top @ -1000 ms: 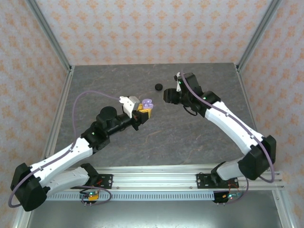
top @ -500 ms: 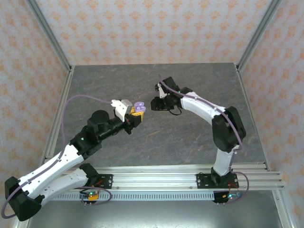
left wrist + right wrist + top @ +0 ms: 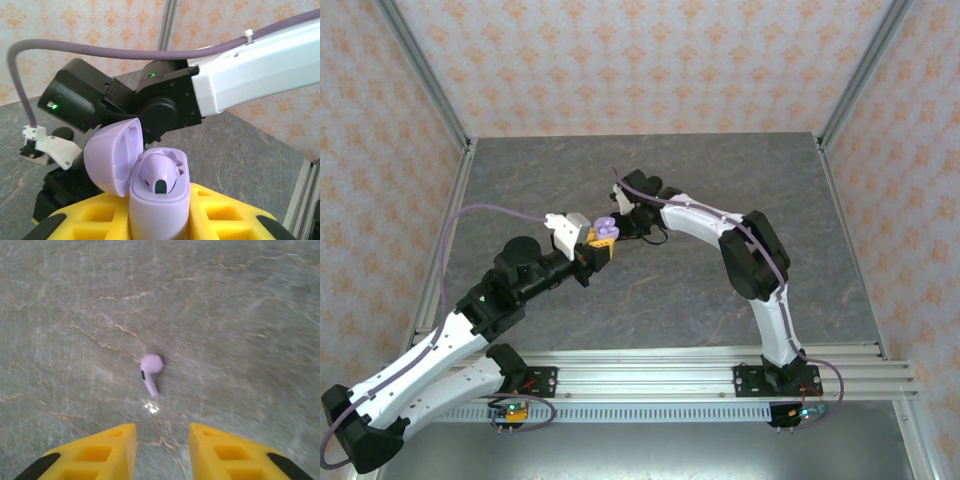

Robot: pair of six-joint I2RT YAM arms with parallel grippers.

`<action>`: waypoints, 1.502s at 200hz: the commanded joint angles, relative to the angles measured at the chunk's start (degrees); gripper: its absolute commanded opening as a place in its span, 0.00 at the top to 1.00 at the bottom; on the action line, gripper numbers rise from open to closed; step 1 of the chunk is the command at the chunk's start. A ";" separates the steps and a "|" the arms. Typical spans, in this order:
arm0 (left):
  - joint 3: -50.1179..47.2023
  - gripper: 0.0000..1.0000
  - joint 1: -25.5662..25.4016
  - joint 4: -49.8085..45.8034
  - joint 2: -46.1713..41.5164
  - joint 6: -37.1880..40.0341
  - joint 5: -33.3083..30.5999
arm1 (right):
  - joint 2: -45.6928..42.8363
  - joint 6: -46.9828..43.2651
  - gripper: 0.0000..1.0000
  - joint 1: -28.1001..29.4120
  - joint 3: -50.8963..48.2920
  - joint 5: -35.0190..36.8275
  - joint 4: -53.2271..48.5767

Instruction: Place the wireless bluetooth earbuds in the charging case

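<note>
My left gripper (image 3: 159, 224) is shut on the pale lilac charging case (image 3: 161, 202), holding it upright with its lid (image 3: 111, 156) swung open to the left. One lilac earbud (image 3: 160, 175) sits in the case's near slot. From above, the case (image 3: 606, 228) hangs over the table's middle, and my right gripper (image 3: 624, 218) is right beside it. The right gripper (image 3: 162, 447) is open and pointing down at the table. A second lilac earbud (image 3: 150, 371) lies loose on the grey surface just beyond its yellow fingertips (image 3: 112, 447).
The right arm's black wrist and white link (image 3: 240, 75) loom close behind the held case. A grey marbled tabletop (image 3: 740, 160) is bounded by aluminium frame posts (image 3: 430, 110) and patterned walls. A purple cable (image 3: 485, 212) loops over the left arm.
The right arm has swung left across the table until its gripper is beside the held case. The left arm has drawn back slightly to the left, case still in its grip.
</note>
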 commanded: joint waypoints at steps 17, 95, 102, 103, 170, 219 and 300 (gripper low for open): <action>2.50 0.74 0.31 -0.79 -1.07 0.62 -1.60 | 4.28 -2.32 0.67 2.17 6.67 2.21 -4.54; 2.50 0.74 0.32 -1.06 -1.35 0.26 -1.69 | 10.77 -3.99 0.67 4.33 14.76 8.58 -10.93; 2.46 0.74 0.31 -1.11 -1.41 0.20 -1.63 | 11.21 -4.12 0.67 4.57 15.27 9.26 -11.39; 2.44 0.74 0.31 -1.09 -1.42 0.19 -1.64 | 11.27 -4.15 0.67 4.59 15.34 9.29 -11.48; 2.16 0.74 0.31 -1.15 -1.43 0.17 -1.81 | 15.18 -5.10 0.69 6.35 19.86 13.75 -15.64; 2.07 0.74 0.31 -1.20 -1.48 0.18 -1.76 | 15.42 -3.85 0.83 6.62 19.86 17.39 -16.03; 2.06 0.73 0.31 -0.41 -1.00 0.13 -0.92 | 0.73 -0.14 0.89 4.35 0.24 24.63 -7.22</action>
